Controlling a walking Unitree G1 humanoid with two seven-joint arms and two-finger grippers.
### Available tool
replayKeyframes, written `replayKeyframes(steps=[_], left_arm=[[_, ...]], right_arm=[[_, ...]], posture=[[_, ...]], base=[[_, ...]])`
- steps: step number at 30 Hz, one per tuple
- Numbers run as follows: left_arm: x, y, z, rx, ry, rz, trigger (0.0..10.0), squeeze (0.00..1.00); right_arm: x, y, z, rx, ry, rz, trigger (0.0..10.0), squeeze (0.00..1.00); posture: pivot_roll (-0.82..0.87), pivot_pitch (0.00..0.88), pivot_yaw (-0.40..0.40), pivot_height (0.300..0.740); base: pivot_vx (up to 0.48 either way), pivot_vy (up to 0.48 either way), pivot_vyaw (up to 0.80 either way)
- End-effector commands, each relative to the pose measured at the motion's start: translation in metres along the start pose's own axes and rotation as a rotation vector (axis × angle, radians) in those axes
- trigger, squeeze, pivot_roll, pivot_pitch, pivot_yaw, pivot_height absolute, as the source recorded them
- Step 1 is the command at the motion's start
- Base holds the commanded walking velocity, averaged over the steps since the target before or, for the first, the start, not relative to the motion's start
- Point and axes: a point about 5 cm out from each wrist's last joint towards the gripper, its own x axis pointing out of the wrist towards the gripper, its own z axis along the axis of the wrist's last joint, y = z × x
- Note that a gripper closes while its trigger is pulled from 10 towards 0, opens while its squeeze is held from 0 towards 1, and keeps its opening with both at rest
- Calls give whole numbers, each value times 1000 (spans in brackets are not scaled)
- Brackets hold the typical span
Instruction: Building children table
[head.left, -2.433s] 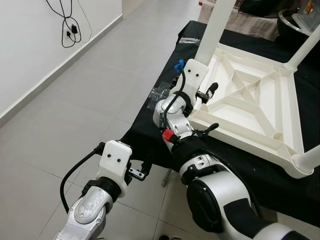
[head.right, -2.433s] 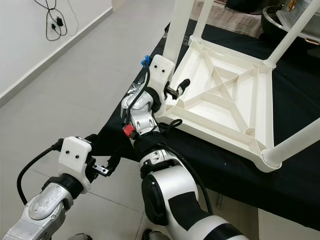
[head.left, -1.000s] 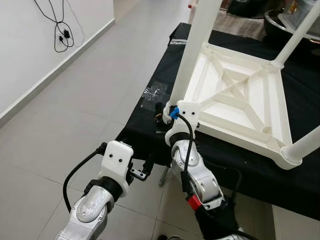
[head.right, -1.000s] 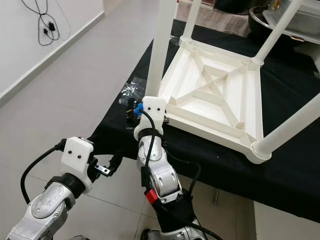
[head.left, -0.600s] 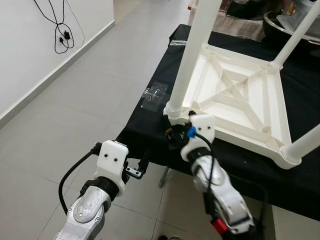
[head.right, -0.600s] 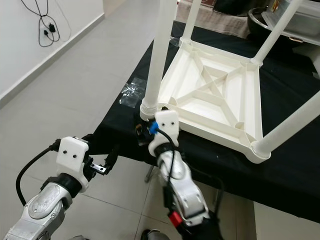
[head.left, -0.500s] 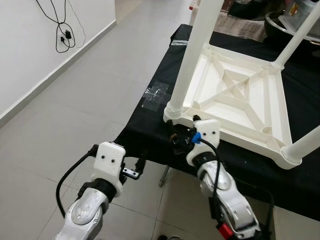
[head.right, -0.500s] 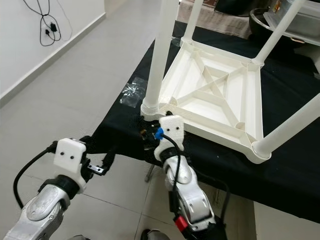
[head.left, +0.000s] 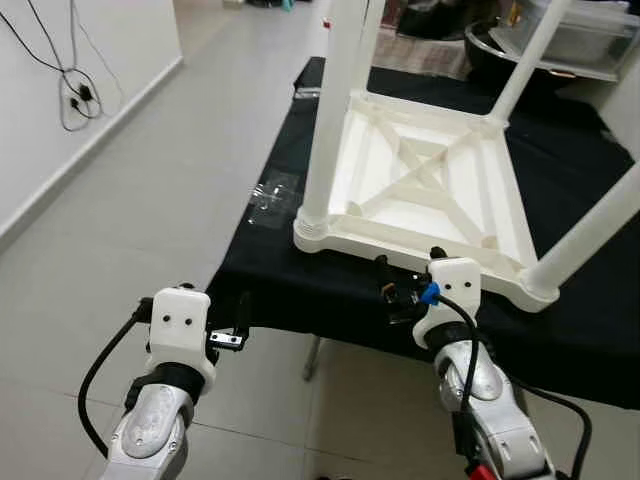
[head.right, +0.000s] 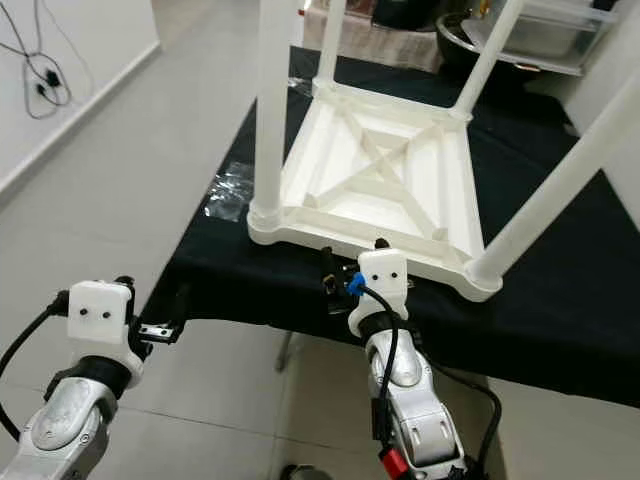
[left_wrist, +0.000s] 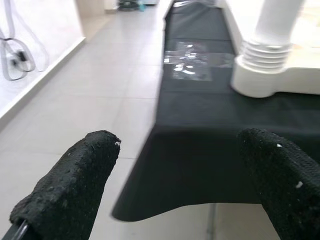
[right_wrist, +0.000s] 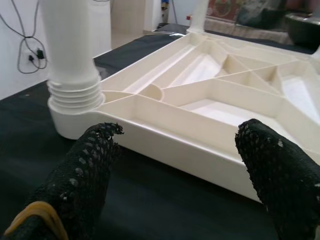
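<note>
A white plastic children's table (head.left: 430, 190) lies upside down on a black-covered bench (head.left: 270, 285), its legs pointing up. The near left leg (head.left: 330, 110) stands screwed into its ribbed corner socket (right_wrist: 75, 95). My right gripper (head.left: 407, 262) is open just in front of the table's near side rail (right_wrist: 170, 142), with nothing between its fingers. My left gripper (head.left: 243, 312) hangs open and lower, off the bench's near left corner; in the left wrist view its fingers (left_wrist: 75, 185) frame the cloth edge.
Strips of clear tape are stuck on the cloth left of the table. Black cables (head.left: 70, 85) hang on the white wall at the left. A metal bowl (head.left: 500, 40) and a clear container (head.left: 590, 35) stand at the back. Tiled floor stretches to the left.
The camera has shifted. My right gripper has moved from the near left leg's base rightwards along the table's near rail. The left gripper stays low by the bench corner.
</note>
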Motion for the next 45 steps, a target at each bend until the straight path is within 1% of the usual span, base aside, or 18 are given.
replayKeyframes(steps=[1, 5, 7, 12, 18, 22, 32, 35, 40, 45], left_arm=[[0, 1, -4, 12, 20, 6, 10000, 0], [-1, 0, -5, 0, 27, 2, 10000, 0], [-3, -3, -6, 22, 33, -13, 10000, 0], [-2, -11, -8, 33, 33, -50, 10000, 0], [-2, -10, -8, 34, 31, -47, 10000, 0], [-2, -9, -9, 30, 38, -41, 10000, 0], [-3, -8, -11, 0, 53, -23, 10000, 0], [-3, -7, -10, 6, 47, -17, 10000, 0], [-3, -8, -11, 11, 56, -33, 10000, 0], [-3, -9, -12, 15, 59, -35, 10000, 0]], right_arm=[[0, 1, -4, -10, 10, 5, 10000, 0], [-2, 1, -6, -12, 19, 1, 10000, 0], [-4, 1, -7, -3, 21, -2, 10000, 0], [-3, 5, -5, -18, 5, 10, 10000, 0], [-3, 6, -6, -11, 8, 14, 10000, 0], [-2, 6, -6, -13, 6, 16, 10000, 0], [1, 8, -4, -11, -7, 32, 10000, 0], [2, 9, -3, 3, -9, 33, 10000, 0], [3, 8, -3, -9, -9, 33, 10000, 0], [5, 8, -1, -3, -16, 27, 10000, 0]], posture=[[140, 110, -102, 740], [140, 107, -100, 740], [140, 107, -100, 740], [137, 103, -100, 740], [137, 100, -102, 740], [138, 97, -104, 740], [140, 92, -109, 740], [140, 89, -109, 740], [141, 85, -109, 740], [142, 82, -109, 740]], base=[[0, 0, -800], [0, 0, -800], [0, 0, -694], [0, -59, 0], [0, -416, 0], [245, -385, 0], [0, 0, 0], [0, 480, 0], [0, 480, 0], [0, 384, 0]])
